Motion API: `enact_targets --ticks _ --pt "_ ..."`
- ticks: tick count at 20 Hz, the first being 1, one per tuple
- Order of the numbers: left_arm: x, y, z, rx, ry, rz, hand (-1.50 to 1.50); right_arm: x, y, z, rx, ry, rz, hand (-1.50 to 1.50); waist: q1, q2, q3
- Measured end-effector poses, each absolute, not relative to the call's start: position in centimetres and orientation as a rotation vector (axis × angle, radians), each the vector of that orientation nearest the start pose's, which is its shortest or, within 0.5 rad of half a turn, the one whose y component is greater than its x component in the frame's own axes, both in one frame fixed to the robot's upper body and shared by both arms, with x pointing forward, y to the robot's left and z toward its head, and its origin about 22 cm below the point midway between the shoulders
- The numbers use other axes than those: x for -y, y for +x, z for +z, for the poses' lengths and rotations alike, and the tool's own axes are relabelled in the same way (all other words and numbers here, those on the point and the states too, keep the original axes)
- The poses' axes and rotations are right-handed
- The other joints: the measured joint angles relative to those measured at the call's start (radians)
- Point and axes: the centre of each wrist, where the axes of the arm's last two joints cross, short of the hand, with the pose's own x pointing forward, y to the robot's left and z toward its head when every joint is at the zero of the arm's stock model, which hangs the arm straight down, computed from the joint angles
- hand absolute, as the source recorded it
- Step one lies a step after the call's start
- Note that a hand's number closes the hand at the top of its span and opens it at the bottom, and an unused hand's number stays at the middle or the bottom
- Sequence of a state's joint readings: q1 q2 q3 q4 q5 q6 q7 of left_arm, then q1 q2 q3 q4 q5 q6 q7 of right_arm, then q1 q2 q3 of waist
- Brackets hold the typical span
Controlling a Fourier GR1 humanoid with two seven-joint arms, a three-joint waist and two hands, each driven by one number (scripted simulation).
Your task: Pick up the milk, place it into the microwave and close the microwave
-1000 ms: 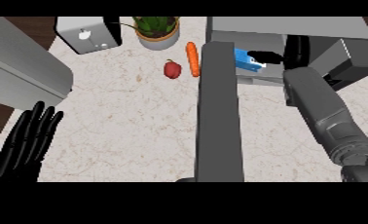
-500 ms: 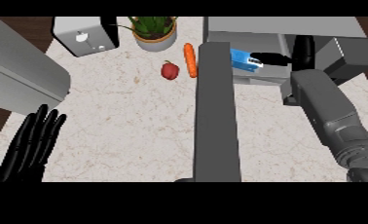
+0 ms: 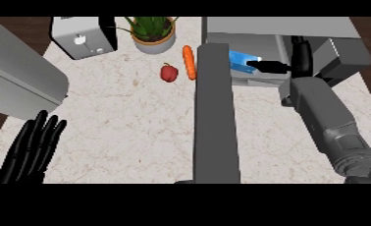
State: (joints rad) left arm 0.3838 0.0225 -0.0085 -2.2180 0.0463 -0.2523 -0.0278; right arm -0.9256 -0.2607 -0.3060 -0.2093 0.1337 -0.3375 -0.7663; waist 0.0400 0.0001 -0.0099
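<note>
The milk [image 3: 241, 61], a blue and white carton, sits inside the open microwave [image 3: 275, 27] at the top right. My right hand [image 3: 299, 62] is just right of it in the microwave's mouth, open, its thumb stretched left toward the carton's edge and its fingers straight. I cannot tell if the thumb touches the carton. The microwave's grey door [image 3: 216, 117] stands swung open, running down the middle of the view. My left hand [image 3: 33, 151] rests open at the lower left, fingers up.
A red pepper [image 3: 169, 72] and a carrot [image 3: 189, 62] lie on the counter left of the door. A potted plant [image 3: 153, 34] and a toaster [image 3: 83, 36] stand at the back. A grey appliance [image 3: 25, 80] fills the left edge.
My right hand has stayed in about the same place beside the milk. The carton stays inside the microwave. The left hand has not moved.
</note>
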Motion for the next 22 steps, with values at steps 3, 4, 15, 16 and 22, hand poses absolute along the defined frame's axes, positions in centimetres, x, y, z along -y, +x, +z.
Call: enact_targets --ticks 3,4,15,16,22 --pt "-25.3 13.6 8.8 1.884 -0.069 -0.143 -1.50 26.5 40.4 -1.7 1.870 -0.429 0.140 -1.50 -0.010 -0.005 0.000" --pt "-25.2 13.7 8.5 1.883 -0.069 -0.143 -1.50 26.6 40.1 -2.0 1.872 -0.406 0.140 -1.50 -0.009 -0.007 -0.002" --pt "-24.4 13.1 8.2 1.877 -0.059 -0.135 -1.50 26.1 34.5 -8.9 1.757 -0.294 0.100 -1.50 -0.029 -0.011 0.003" --pt "-24.5 13.1 8.1 1.873 -0.065 -0.137 -1.50 26.0 33.6 -9.8 1.745 -0.282 0.085 -1.50 -0.034 -0.010 0.004" --pt "-23.8 13.6 8.2 1.855 -0.146 -0.192 -1.50 26.2 29.6 -13.0 1.716 -0.208 -0.001 -1.50 -0.042 -0.004 0.009"
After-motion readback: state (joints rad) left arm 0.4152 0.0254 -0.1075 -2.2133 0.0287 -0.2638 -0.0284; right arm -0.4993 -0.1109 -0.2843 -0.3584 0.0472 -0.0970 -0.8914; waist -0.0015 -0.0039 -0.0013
